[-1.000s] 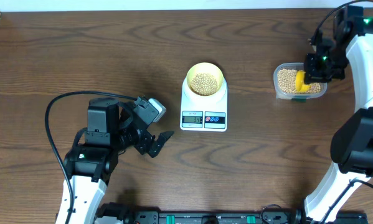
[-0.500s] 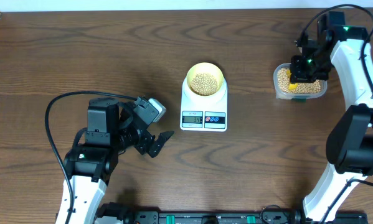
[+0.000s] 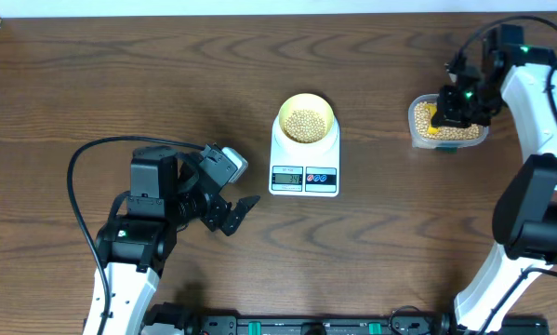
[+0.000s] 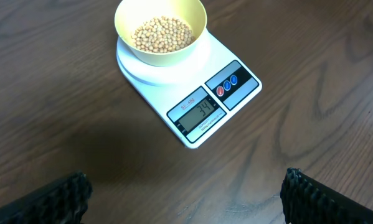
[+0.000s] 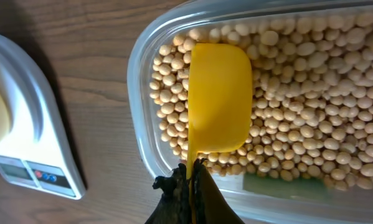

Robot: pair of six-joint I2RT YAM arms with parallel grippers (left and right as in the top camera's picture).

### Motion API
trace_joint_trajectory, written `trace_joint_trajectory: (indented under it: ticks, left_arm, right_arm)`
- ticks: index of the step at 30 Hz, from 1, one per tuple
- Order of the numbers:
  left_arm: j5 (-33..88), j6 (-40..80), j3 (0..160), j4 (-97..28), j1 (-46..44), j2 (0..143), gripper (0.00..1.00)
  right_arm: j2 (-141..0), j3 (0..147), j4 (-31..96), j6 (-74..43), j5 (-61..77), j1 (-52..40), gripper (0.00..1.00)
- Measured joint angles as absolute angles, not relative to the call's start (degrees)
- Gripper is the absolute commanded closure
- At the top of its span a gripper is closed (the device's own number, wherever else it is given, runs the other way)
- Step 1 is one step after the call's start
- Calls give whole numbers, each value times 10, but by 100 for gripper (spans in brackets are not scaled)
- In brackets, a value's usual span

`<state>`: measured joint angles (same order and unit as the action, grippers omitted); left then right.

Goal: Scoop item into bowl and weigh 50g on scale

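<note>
The pale yellow bowl holds some tan beans and stands on the white scale, whose display reads 34. My right gripper is shut on the handle of a bright yellow scoop, which lies bottom-up on the beans in the clear plastic tub at the right. My left gripper is open and empty, well above the table to the left of the scale; it also shows in the overhead view.
The scale's edge shows left of the tub in the right wrist view. A black cable loops around the left arm. The table's far edge runs along the top.
My right arm has shifted the scoop within the tub, first left, then slightly back right. The left arm and the scale have not moved.
</note>
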<state>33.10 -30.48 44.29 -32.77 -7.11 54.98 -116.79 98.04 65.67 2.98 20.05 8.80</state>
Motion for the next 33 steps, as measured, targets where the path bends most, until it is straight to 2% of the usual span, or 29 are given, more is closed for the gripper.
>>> trace_joint_trajectory:
  ticks: [15, 25, 33]
  left_arm:
    - [331, -305, 443, -328, -71, 550, 1]
    - [331, -305, 443, -328, -71, 550, 1]
    - [331, -305, 443, -328, -71, 550, 1]
  right_arm:
    - [-1168, 977, 681, 72, 395, 216, 99]
    - [-1168, 977, 744, 123, 450, 241, 99]
    - [-1168, 977, 748, 164, 523, 241, 99]
